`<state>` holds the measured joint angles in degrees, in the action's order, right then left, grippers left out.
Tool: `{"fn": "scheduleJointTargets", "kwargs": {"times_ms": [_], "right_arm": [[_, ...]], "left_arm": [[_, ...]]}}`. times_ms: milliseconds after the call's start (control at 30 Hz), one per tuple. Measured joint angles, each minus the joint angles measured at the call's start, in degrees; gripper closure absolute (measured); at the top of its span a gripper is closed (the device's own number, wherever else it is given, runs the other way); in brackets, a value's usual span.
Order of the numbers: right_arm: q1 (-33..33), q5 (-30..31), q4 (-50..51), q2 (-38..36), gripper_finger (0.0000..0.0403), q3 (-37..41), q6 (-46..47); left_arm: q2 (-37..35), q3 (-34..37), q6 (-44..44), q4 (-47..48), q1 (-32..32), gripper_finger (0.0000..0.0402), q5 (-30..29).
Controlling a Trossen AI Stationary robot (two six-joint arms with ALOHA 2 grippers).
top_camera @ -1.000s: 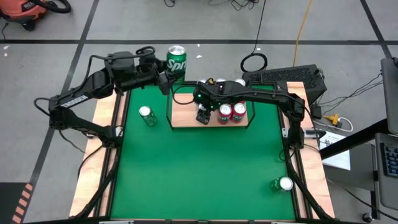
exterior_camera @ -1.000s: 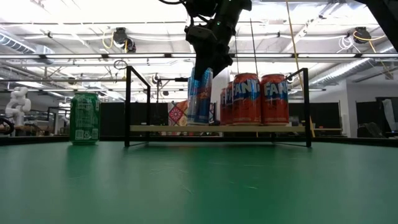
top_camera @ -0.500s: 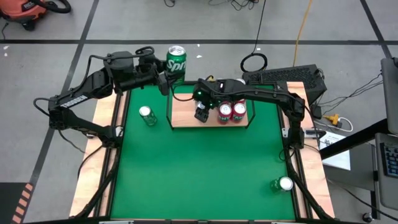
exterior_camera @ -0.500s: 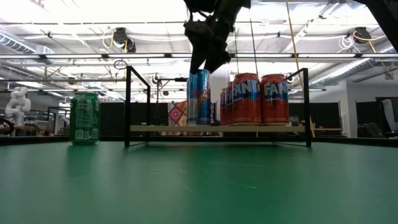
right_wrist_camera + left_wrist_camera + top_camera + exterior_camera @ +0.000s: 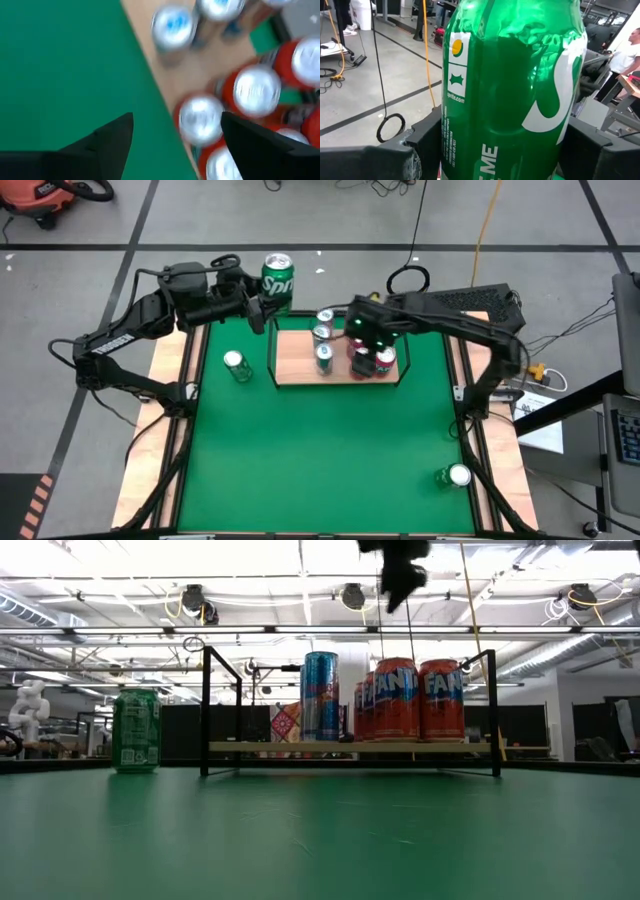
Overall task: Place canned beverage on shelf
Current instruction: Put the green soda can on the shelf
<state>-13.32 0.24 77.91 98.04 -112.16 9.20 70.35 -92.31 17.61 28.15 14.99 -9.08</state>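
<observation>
My left gripper hangs past the table's far left corner, shut on a green Sprite can that fills the left wrist view. The shelf, a light-wood board in a black rail, stands at the table's far middle. Slim blue cans and orange Fanta cans stand upright on it. My right gripper hovers open high above the orange cans, touching nothing. My left gripper pinches the Sprite can's side wall between its two fingers, one on each side of the can's lower half. The fingers lie level and come from the table's left. The can stands upright in the hold, lifted clear of the table.
A second green can stands on the green mat left of the shelf. Another can stands near the table's near right corner. The mat's middle and near part is bare. Pale wooden strips line the sides.
My right gripper has let go of the front blue can, risen well above the shelf and gone toward the table's right, over the orange cans. The blue can stays upright on the shelf board.
</observation>
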Motion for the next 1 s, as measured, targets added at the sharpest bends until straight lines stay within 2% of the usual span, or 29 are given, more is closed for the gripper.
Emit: {"fn": "scheduleJointTargets", "kwargs": {"times_ms": [100, 267, 433, 567, 700, 1000], "right_arm": [[-0.04, -0.39, -1.58, -4.30, 0.0134, 7.30, -1.57], [-0.62, -1.78, -12.48, -11.51, 0.0181, 22.84, -0.31], [-0.72, -1.57, -20.76, -13.90, 0.0240, 32.70, 0.60], [-0.72, -1.13, -23.85, -13.97, 0.0282, 34.75, 0.63], [-0.72, 3.63, -24.65, -13.94, 0.0313, 34.88, 1.57], [-1.32, 3.90, -28.11, -12.49, 0.0347, 34.84, 0.64]], "left_arm": [[-0.01, 0.00, -0.13, 0.04, 0.01, 0.0113, 0.09], [0.00, 0.00, -0.09, -0.03, 0.00, 0.0113, 0.65], [-0.02, 0.00, -0.06, -0.11, 0.01, 0.0113, 0.72], [-0.01, 0.00, -0.01, -0.12, 0.00, 0.0113, 0.72], [0.00, 0.00, 0.06, -0.14, 0.02, 0.0113, 0.72], [0.00, 0.00, 0.11, -0.18, 0.02, 0.0113, -0.04]]}}
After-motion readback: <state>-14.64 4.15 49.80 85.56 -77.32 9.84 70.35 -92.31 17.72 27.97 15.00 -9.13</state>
